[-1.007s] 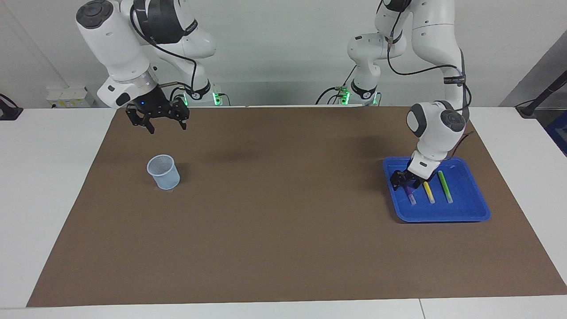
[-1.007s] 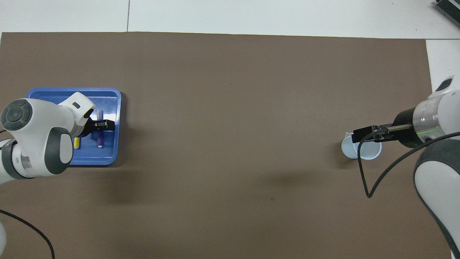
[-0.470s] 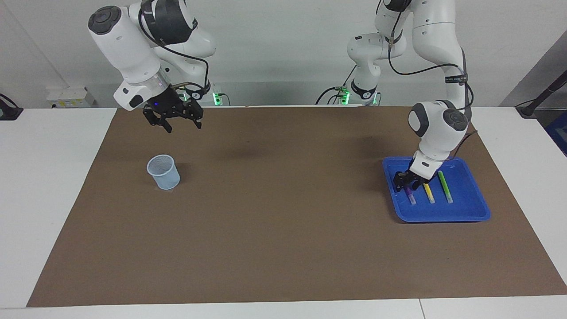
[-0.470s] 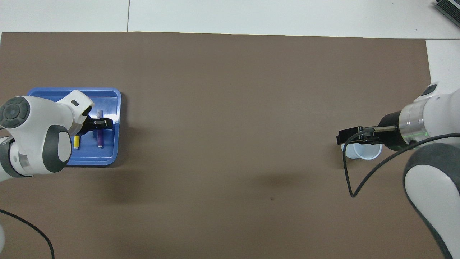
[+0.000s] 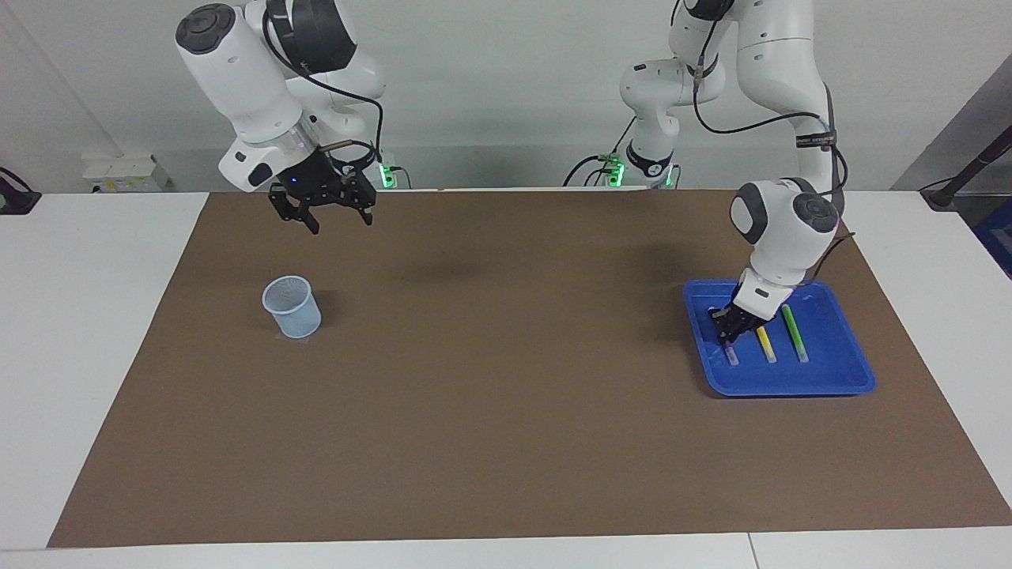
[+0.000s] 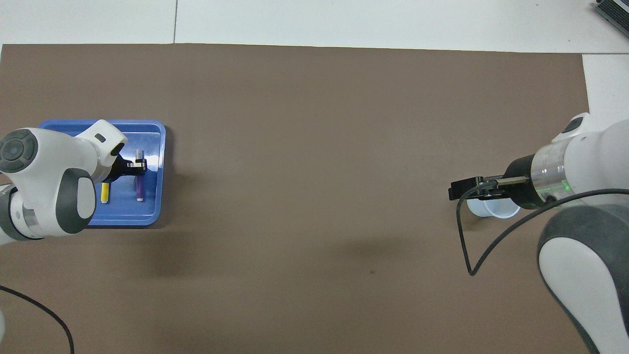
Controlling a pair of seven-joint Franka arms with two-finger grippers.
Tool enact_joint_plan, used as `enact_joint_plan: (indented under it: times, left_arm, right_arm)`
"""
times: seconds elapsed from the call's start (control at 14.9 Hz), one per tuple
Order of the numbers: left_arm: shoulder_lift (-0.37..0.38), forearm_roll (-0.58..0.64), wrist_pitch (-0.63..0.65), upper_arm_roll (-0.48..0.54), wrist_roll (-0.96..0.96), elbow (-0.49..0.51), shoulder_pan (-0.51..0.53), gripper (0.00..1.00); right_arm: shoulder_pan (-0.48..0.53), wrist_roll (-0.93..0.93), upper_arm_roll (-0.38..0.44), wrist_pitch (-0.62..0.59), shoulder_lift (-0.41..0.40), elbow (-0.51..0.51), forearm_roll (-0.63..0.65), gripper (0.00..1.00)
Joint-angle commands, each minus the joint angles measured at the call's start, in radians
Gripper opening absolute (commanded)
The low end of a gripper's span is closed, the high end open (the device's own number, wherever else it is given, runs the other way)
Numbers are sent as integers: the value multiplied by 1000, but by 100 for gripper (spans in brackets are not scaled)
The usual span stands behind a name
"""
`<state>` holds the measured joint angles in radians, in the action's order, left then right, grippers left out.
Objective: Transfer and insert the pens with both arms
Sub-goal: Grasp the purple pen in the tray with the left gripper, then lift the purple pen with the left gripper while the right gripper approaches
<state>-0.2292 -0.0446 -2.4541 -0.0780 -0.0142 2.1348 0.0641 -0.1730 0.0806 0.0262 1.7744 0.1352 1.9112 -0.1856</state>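
Note:
Three pens lie side by side in a blue tray (image 5: 791, 383) (image 6: 147, 216) at the left arm's end of the table. The purple pen (image 5: 732, 356) (image 6: 140, 187) is the one closest to the table's middle. My left gripper (image 5: 726, 333) (image 6: 139, 166) is down in the tray, shut on it near the end that points away from the robots. Beside it lie the yellow pen (image 5: 765, 344) (image 6: 105, 192) and the green pen (image 5: 794, 333), which the left arm hides from overhead. My right gripper (image 5: 340, 225) (image 6: 459, 191) hangs open and empty, high over the mat near a pale blue cup (image 5: 292, 307) (image 6: 494, 209).
A brown mat (image 5: 506, 395) covers most of the white table. The green-lit bases (image 5: 386, 175) of my two white arms stand at the robots' edge. A black cable (image 6: 471, 246) loops down from the right wrist.
The left gripper's fingers have closed on the purple pen in the tray. The right gripper has drifted toward the table's middle, still open.

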Motion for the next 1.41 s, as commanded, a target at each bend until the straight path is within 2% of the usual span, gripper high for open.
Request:
enact_joint_plan:
  times: [0.0, 0.13, 0.4, 0.54, 0.67, 0.81, 1.01, 1.21, 1.34]
  left_arm:
    - [-1, -11, 40, 7, 0, -13, -6, 0]
    - [10, -12, 82, 9, -1, -33, -1, 0]
    - [27, -12, 269, 11, -45, -148, -4, 0]
    - [40, -12, 328, 4, -139, -180, -9, 0]
    - [53, -26, 375, -2, -279, -213, -9, 0]
    - [56, -145, 415, -17, -459, -258, -13, 0]
    - [83, -292, 432, -46, -700, -270, -14, 0]
    - [100, -357, 449, -78, -892, -268, -32, 0]
    - [108, -415, 451, -91, -999, -268, -49, 0]
  right_arm:
    - [-13, -47, 3, 22, 23, 25, -23, 100]
    - [-22, -82, 3, 17, 23, 25, -25, 100]
    - [-43, -73, 3, 54, 20, 23, -26, 100]
    - [-54, -76, -3, 91, 18, 26, -58, 100]
    - [-54, -59, -2, 120, 14, 29, -144, 100]
    - [-56, -3, -2, 148, 9, 32, -181, 100]
    - [-81, 124, -3, 184, -2, 32, -290, 100]
    - [-127, 293, -5, 249, -9, 32, -394, 100]
    - [-177, 371, -5, 305, -22, 32, -411, 100]
